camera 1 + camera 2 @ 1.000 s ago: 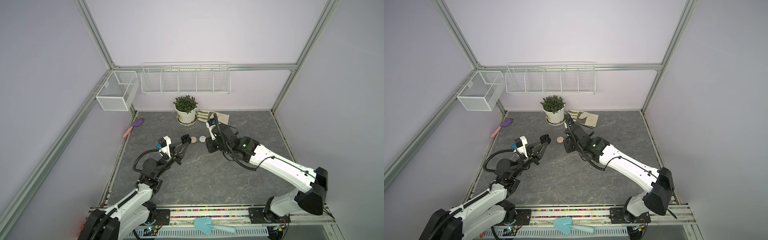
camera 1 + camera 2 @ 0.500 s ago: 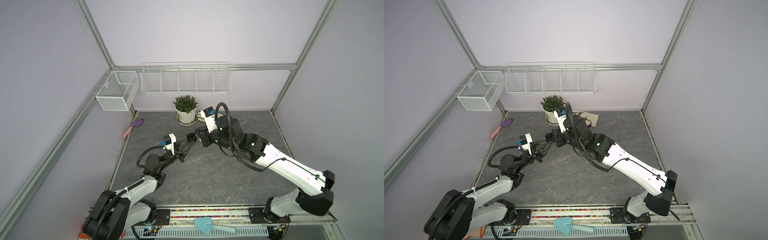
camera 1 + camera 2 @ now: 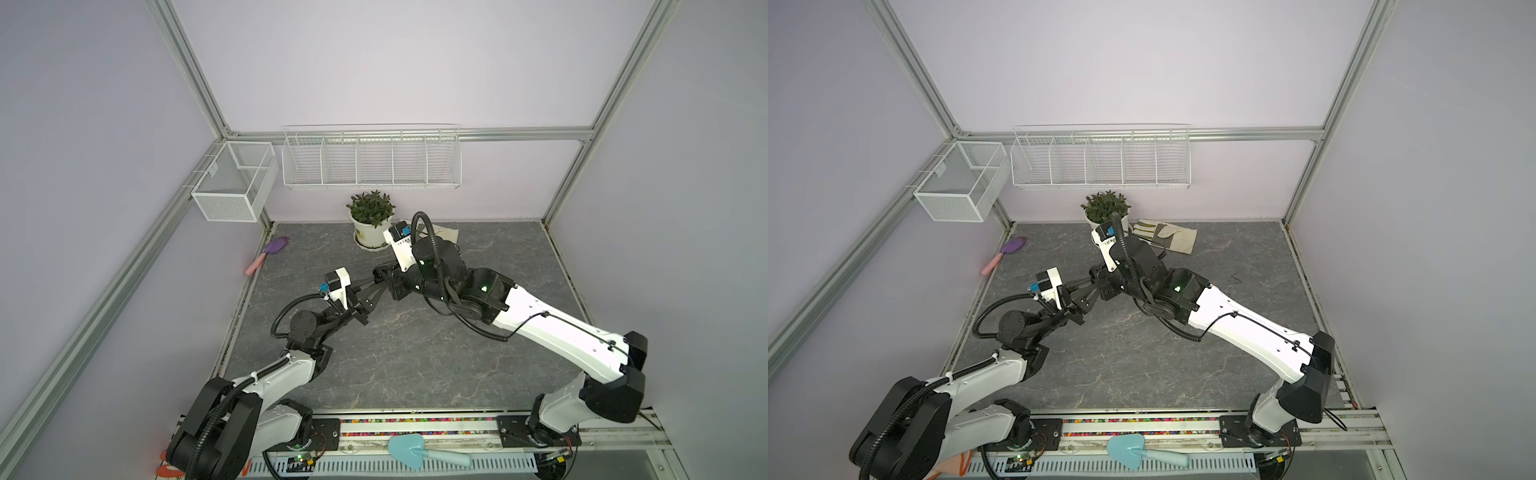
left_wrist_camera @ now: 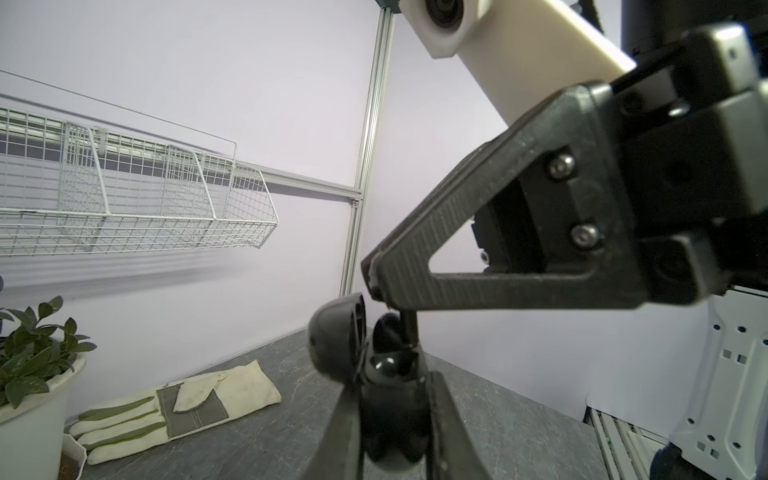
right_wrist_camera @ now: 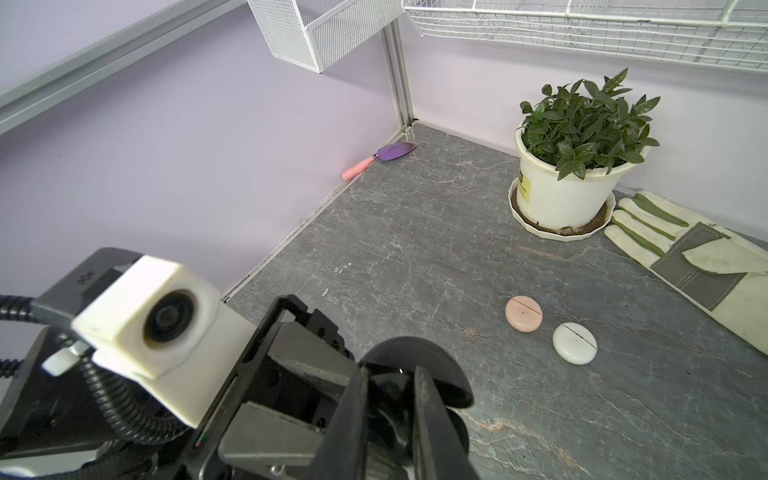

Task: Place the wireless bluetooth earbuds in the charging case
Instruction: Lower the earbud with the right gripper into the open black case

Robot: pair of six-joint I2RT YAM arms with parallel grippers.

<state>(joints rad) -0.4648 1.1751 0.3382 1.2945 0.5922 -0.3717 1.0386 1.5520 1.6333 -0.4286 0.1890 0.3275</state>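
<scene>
In the left wrist view my left gripper [image 4: 392, 411] is shut on the body of a black charging case [image 4: 390, 432]. The case's round lid [image 4: 336, 336] stands open. My right gripper [image 4: 376, 276] reaches in from the side, shut on a black earbud [image 4: 388, 332] by its stem, with the bud at the mouth of the case. In the right wrist view the right gripper [image 5: 390, 395] has the dark earbud between its fingers, just in front of the case lid [image 5: 419, 365]. In both top views the left gripper [image 3: 374, 293] [image 3: 1086, 295] and right gripper [image 3: 380, 277] [image 3: 1094, 277] meet above the table.
A closed pink case [image 5: 523, 313] and a closed white case [image 5: 574, 343] lie on the grey table. Behind them are a potted plant [image 5: 582, 166], a glove [image 5: 685, 257] and a purple trowel [image 5: 382, 158]. Wire baskets [image 3: 370, 162] hang on the back wall. A blue trowel [image 3: 415, 451] lies on the front rail.
My right gripper has lifted from the table near the round cases and swung left to meet the left gripper. The left gripper, with the black case, has shifted slightly toward it.
</scene>
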